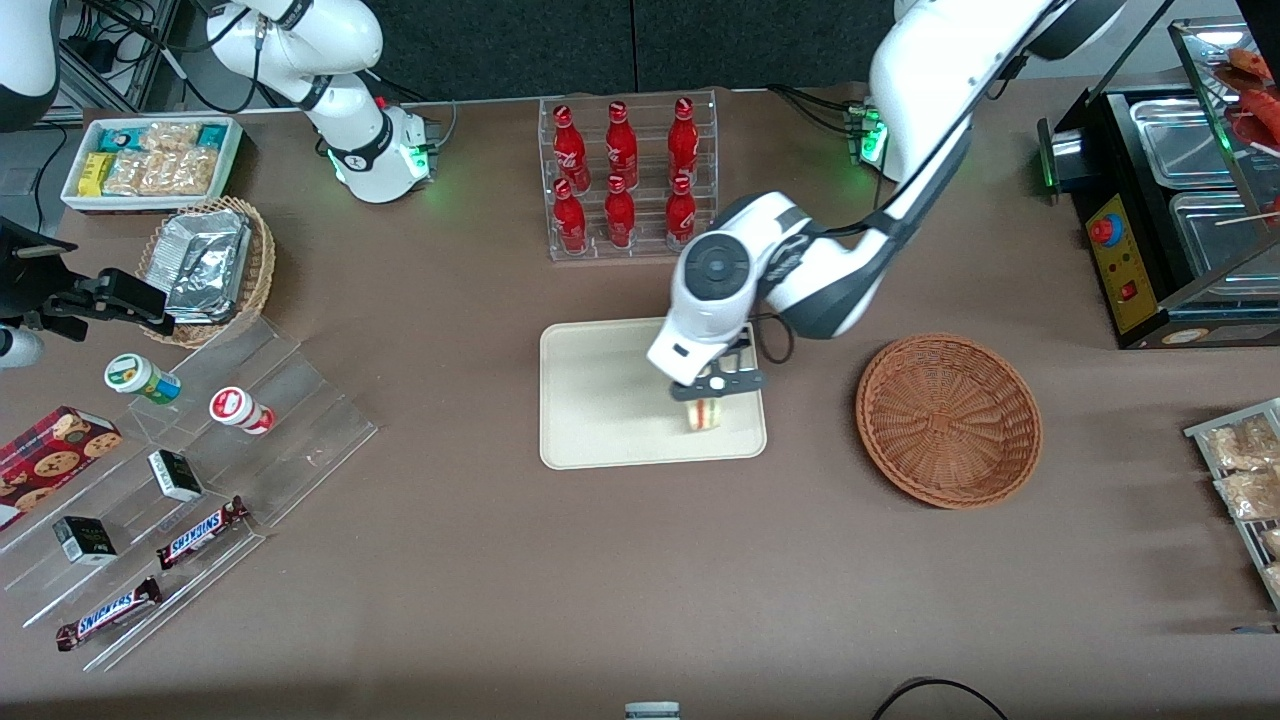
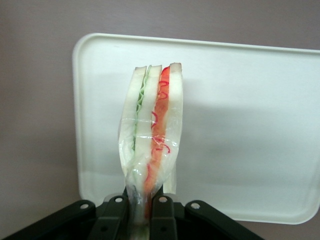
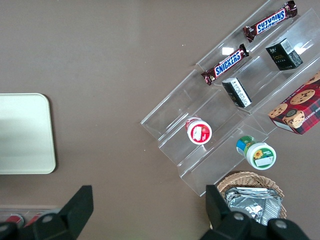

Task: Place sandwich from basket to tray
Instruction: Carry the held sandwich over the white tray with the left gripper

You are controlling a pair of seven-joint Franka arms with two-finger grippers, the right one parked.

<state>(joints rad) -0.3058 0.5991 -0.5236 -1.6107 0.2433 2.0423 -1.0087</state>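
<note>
My left gripper (image 1: 706,392) hangs over the corner of the cream tray (image 1: 600,400) that lies nearest the basket, shut on the sandwich (image 1: 704,414). The wrapped wedge (image 2: 152,130) shows white bread with red and green filling, pinched at its narrow end between the black fingers (image 2: 162,215), with the tray (image 2: 240,125) beneath it. I cannot tell whether the sandwich touches the tray. The reddish-brown wicker basket (image 1: 948,420) stands beside the tray toward the working arm's end of the table, with nothing in it.
A clear rack of red bottles (image 1: 625,175) stands farther from the front camera than the tray. Toward the parked arm's end are a clear stepped display (image 1: 190,480) with snacks, a tan basket of foil packets (image 1: 212,268) and a white snack box (image 1: 150,160). A black warmer (image 1: 1170,210) stands at the working arm's end.
</note>
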